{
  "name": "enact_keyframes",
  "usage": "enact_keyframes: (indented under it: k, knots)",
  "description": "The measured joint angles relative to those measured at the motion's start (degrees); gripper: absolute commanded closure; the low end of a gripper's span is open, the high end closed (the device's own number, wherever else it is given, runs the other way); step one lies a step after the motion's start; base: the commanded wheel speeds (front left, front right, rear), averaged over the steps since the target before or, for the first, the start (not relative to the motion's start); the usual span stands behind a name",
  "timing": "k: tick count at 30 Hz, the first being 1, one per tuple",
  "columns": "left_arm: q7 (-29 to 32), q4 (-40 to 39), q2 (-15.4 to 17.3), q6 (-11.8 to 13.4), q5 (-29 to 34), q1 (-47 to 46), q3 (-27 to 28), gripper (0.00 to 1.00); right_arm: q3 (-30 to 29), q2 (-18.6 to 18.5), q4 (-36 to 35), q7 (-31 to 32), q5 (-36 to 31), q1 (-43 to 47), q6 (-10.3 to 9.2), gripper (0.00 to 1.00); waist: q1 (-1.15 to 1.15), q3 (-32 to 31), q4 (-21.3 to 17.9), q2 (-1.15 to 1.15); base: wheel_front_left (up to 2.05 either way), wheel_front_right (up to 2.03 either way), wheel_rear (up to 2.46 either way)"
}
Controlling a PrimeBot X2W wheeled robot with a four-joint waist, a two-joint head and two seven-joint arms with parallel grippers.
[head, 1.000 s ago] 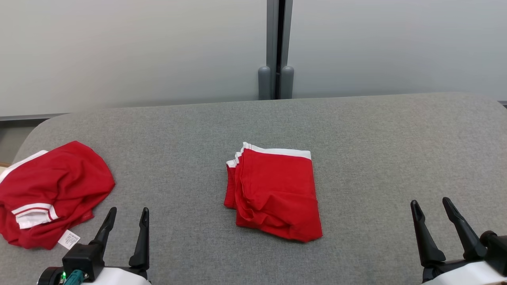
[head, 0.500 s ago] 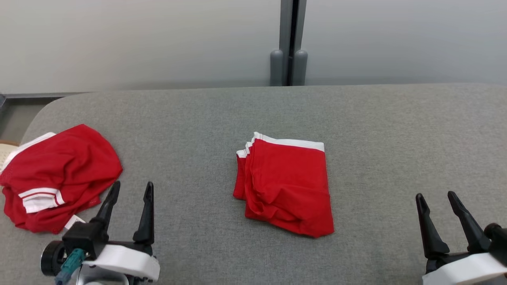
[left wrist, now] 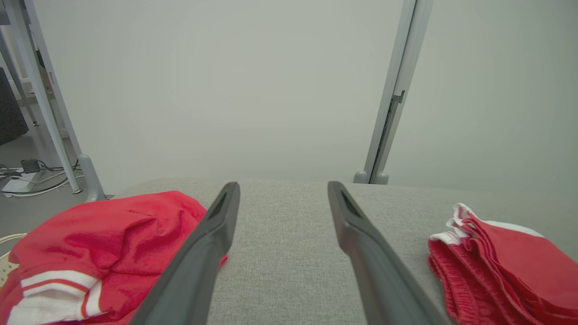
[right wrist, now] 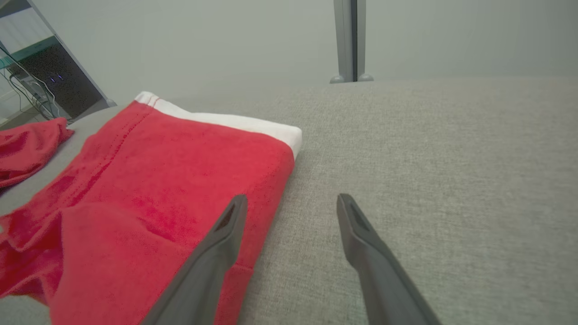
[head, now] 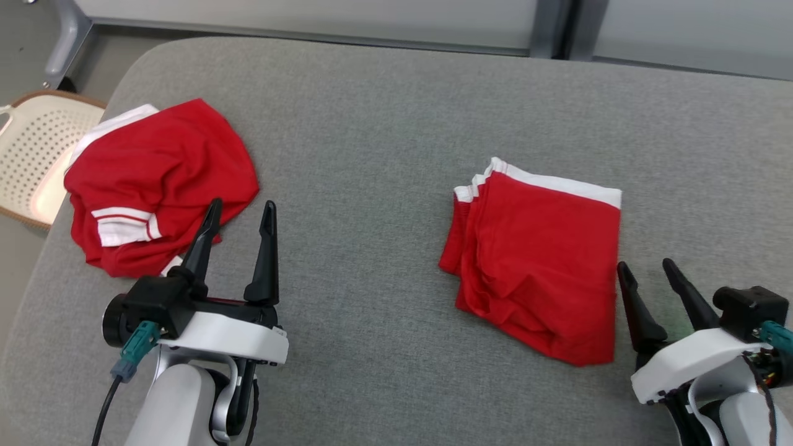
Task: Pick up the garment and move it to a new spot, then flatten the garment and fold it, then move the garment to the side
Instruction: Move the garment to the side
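A crumpled red garment (head: 155,179) with white striped trim lies at the left end of the grey padded table (head: 372,111). A second red garment (head: 539,254), folded, with a white band along its far edge, lies right of centre. My left gripper (head: 241,207) is open, its left fingertip at the crumpled garment's near right edge; the left wrist view shows that garment (left wrist: 113,234) beside the empty open fingers (left wrist: 216,225). My right gripper (head: 644,266) is open and empty beside the folded garment's right edge, which the right wrist view (right wrist: 158,180) shows next to its left finger.
A cream perforated basket (head: 37,142) stands off the table's left end. A wall with a grey post (head: 551,31) runs behind the table. Bare grey cloth lies between the two garments and to the right of the folded one.
The head camera has tilted down and turned, so the whole picture has shifted. Both open grippers now stand closer to the garments, the left by the crumpled one, the right by the folded one.
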Motion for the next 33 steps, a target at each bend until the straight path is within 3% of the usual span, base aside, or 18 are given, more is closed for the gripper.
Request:
enact_keyframes:
  k: [8,9,10,11,12,21,26,27,33]
  knots:
    - [-0.3,-0.1,-1.3,-0.5,0.6,-2.1,0.5,0.00,3.8,0.1,7.7,1.0,3.3,-3.8,-0.13,0.01,0.00,4.3,4.0,0.00,0.00,0.00,0.00]
    - [-0.3,-0.3,-1.4,-0.5,1.0,-2.1,0.7,0.00,4.3,-0.1,7.9,1.4,3.9,-4.3,-0.18,0.39,0.00,4.5,4.0,0.00,0.00,0.00,0.00]
    - [-0.3,-0.4,-1.4,-0.5,1.1,-2.0,1.0,0.00,4.9,-0.3,8.1,1.6,4.3,-4.7,-0.18,0.61,0.00,4.6,3.9,0.00,0.00,0.00,0.00]
    - [-0.3,-0.6,-1.5,-0.5,1.4,-2.0,1.1,0.00,5.4,-0.3,8.2,1.6,4.7,-5.1,-0.18,0.91,0.00,4.7,3.6,0.00,0.00,0.00,0.00]
    - [-0.3,-0.6,-1.6,-0.6,1.6,-1.9,1.3,0.00,5.8,-0.4,8.3,1.7,5.0,-5.3,-0.18,1.00,0.00,4.7,3.2,0.00,0.00,0.00,0.00]
    - [-0.3,-1.7,-1.1,-1.1,4.1,-1.2,2.6,0.00,9.8,0.0,7.9,0.3,5.3,-5.9,0.08,1.00,0.00,4.3,-2.3,0.00,0.00,0.00,0.00]
    - [-0.3,-3.7,0.3,-1.5,5.1,-1.1,2.7,0.00,11.4,-1.6,7.6,-0.8,5.8,-5.8,0.09,1.00,0.00,4.3,-8.5,0.00,0.00,0.00,0.00]
    - [-0.3,-4.5,0.9,-1.5,5.5,-1.1,2.5,0.00,11.7,-2.8,7.9,-1.3,6.2,-5.8,0.07,1.00,0.00,4.5,-11.4,0.00,0.00,0.00,0.00]
    - [1.2,-8.3,2.3,-2.0,6.5,-2.6,1.6,0.00,10.6,-7.7,8.9,-2.2,6.8,-6.0,0.07,1.00,0.00,5.3,-19.7,0.00,0.00,0.00,0.00]
